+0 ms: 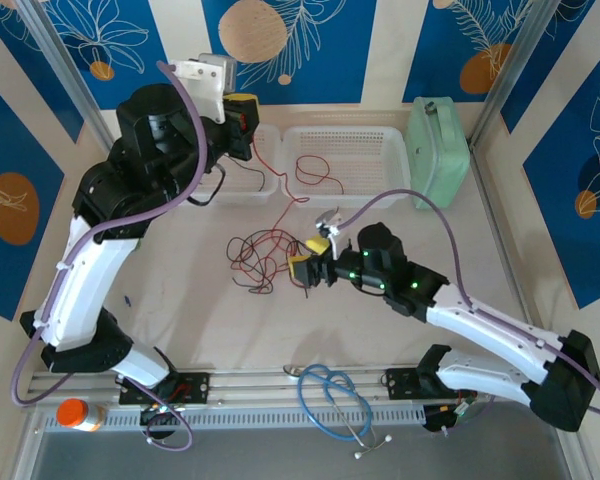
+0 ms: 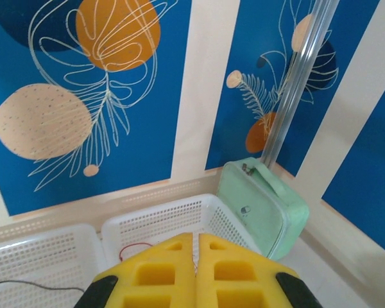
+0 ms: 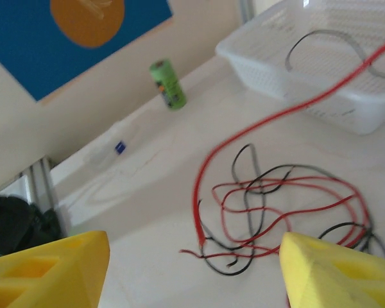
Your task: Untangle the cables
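Cables, thin curly red-and-black strands, sprawl before parted right gripper; left gripper clenched, foam pads flush.

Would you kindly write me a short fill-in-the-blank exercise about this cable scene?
1. The left gripper has its jaws ____.
2. The right gripper has its jaws ____, beside the tangled cables.
3. Those cables are red and ____.
4. The case beside the white basket is pale ____.
Missing: shut, open, black, green.
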Robot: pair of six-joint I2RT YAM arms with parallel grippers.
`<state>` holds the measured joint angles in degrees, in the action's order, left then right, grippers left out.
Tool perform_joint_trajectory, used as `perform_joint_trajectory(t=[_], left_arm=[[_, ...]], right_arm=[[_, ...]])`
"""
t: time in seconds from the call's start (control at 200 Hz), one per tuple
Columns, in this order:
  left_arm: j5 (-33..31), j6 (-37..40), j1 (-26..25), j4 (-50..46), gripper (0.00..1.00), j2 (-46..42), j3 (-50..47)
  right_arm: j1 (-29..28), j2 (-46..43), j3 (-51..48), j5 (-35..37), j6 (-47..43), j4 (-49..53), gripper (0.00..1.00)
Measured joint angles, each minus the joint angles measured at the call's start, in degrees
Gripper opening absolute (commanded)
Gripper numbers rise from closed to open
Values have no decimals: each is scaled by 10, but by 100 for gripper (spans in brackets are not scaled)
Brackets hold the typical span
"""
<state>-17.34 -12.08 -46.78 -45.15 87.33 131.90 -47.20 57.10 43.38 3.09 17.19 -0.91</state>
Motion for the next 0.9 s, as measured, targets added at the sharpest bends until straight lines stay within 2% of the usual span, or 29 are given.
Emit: perform_joint_trajectory(t=[0.305,0.5,0.9], left_arm=[[24,5,0,88,0,19,-16],[27,37,0,208,0,53,-50],[-53,173,0,436,0,255,-42]], right_arm=[[75,-11,-4,16,45,13,72],[83,-133,-19,62,79,90,72],[86,-362,-25,130,150,319,72]])
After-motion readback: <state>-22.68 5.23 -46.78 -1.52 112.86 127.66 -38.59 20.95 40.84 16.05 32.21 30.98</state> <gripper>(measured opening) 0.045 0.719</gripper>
